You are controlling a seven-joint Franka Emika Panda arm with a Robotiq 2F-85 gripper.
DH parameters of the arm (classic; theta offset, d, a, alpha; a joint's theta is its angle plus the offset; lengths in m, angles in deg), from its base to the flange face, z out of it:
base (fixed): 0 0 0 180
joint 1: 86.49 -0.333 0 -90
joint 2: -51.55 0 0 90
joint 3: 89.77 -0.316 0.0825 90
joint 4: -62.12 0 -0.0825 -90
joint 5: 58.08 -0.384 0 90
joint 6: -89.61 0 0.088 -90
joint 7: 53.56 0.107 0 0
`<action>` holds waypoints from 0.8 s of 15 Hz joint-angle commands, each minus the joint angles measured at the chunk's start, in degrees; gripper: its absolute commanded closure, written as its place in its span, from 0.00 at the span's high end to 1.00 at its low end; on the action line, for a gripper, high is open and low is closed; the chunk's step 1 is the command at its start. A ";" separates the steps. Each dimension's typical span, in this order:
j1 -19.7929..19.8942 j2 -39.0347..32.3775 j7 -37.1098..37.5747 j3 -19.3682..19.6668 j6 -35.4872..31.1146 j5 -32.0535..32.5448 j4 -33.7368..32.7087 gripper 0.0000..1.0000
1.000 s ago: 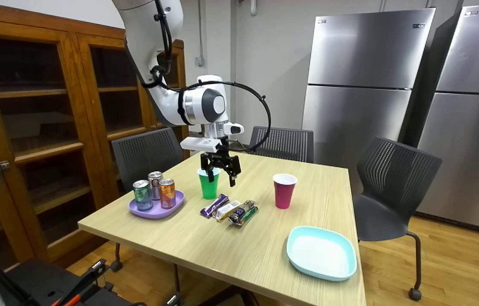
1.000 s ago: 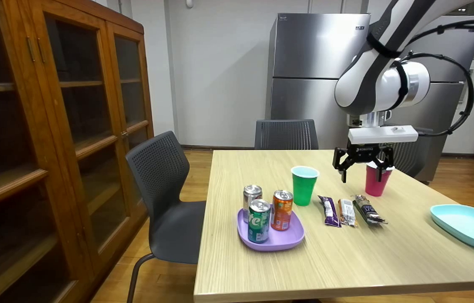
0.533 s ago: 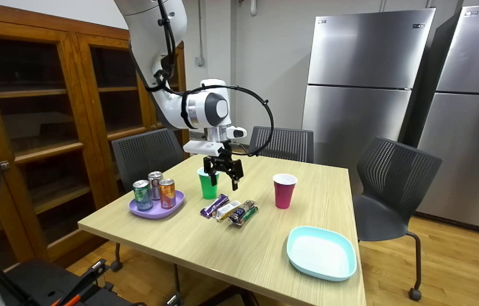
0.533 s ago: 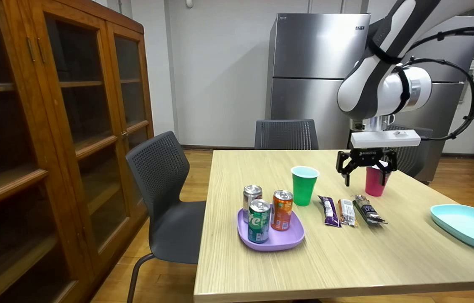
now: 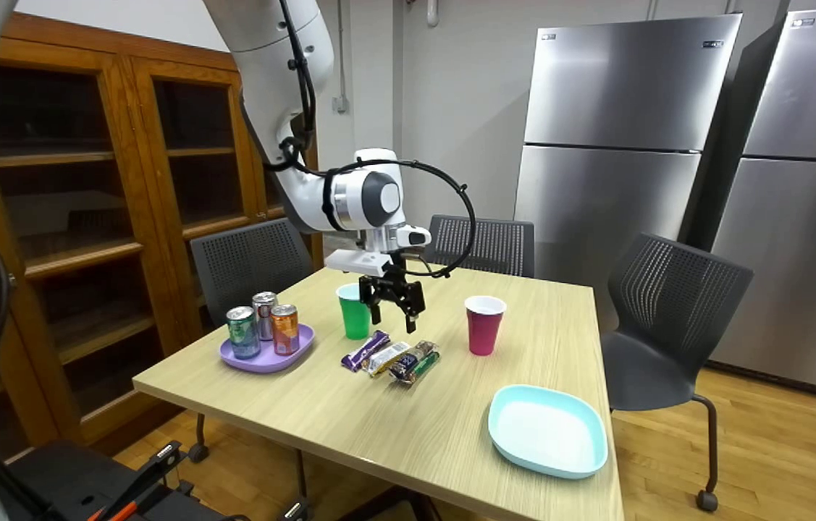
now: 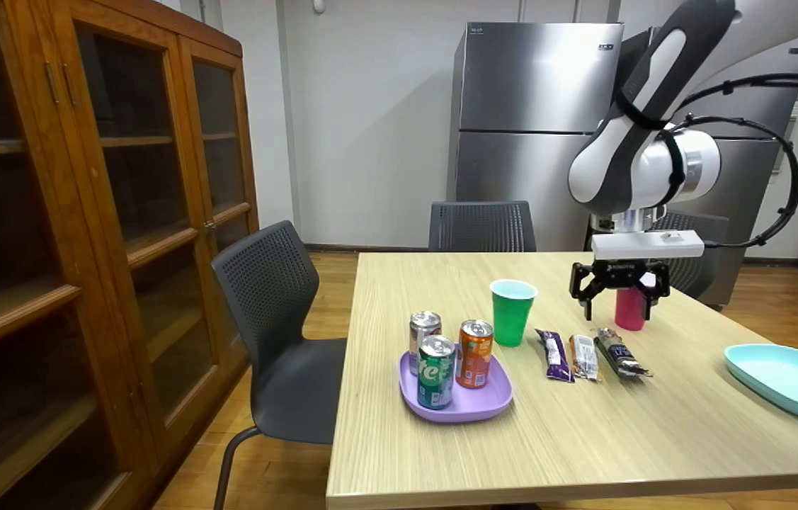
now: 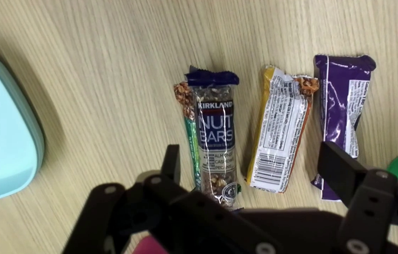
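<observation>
Green is being shown only as a narrow strip in the wrist view, where the green bar (image 7: 191,137) is being partly covered by a nut bar (image 7: 216,127) on the worktop (image 7: 114,88). Beside them a purple bar (image 7: 336,102) and a white-and-yellow bar (image 7: 277,130) are being carried; whether the orange-edged strip (image 7: 307,86) along the latter belongs to its wrapper cannot be told. All the bars are lying below the end effector (image 5: 393,321), which is being held above the worktop with its fingers (image 7: 171,162) spread wide (the lower end of the nut bar is being blocked by it in the wrist view, and part of the purple bar too). Part of the pink cup (image 6: 627,312) is being hidden behind the end effector in an exterior view, and one side of the green cup (image 5: 354,318) likewise in an exterior view; only slivers of both are being caught in the wrist view. The pale blue tray (image 6: 791,379) is being cut off by the frame edge in an exterior view and the wrist view. By the purple tray (image 6: 487,405) a silver can (image 6: 425,325), a green can (image 6: 435,382) and an orange can (image 6: 475,354) are being carried, the silver one being partly masked by the green one.
</observation>
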 commanded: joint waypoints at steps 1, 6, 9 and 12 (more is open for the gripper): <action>0.69 -3.69 1.45 -0.07 0.63 -1.42 -4.86 1.00; 1.05 -7.55 1.93 0.44 1.51 -2.72 -9.09 1.00; 1.21 -9.68 2.44 1.06 2.23 -2.96 -11.24 1.00; 1.37 -11.66 2.86 1.49 3.32 -3.37 -13.13 1.00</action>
